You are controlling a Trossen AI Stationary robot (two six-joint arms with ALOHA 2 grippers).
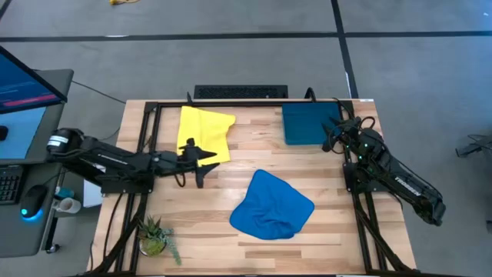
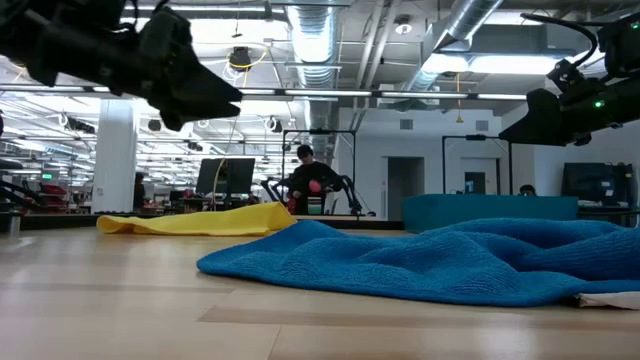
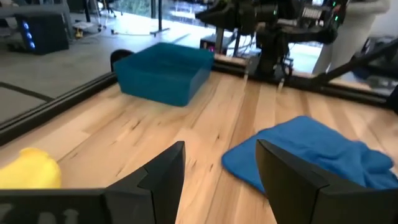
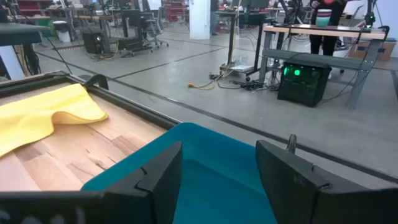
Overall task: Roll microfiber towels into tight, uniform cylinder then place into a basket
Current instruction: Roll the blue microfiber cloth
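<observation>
The bright yellow towel (image 1: pixel 206 132) lies partly crumpled on the table's far left. The bright blue towel (image 1: pixel 270 205) lies bunched at the near middle (image 2: pixel 450 260). The dark teal basket (image 1: pixel 310 123) stands at the far right. My left gripper (image 1: pixel 209 165) hovers open above the table beside the yellow towel's near edge, pointing toward the blue towel (image 3: pixel 311 155), with nothing between its fingers. My right gripper (image 1: pixel 332 138) waits open above the basket's near right corner (image 4: pixel 205 168), and it too holds nothing.
Black frame rails (image 1: pixel 146 146) run along the table's left, far and right sides. A small potted plant (image 1: pixel 156 235) stands at the near left corner. A dark flat bar (image 1: pixel 240 92) lies beyond the far edge. Bare wood shows between the towels and the basket.
</observation>
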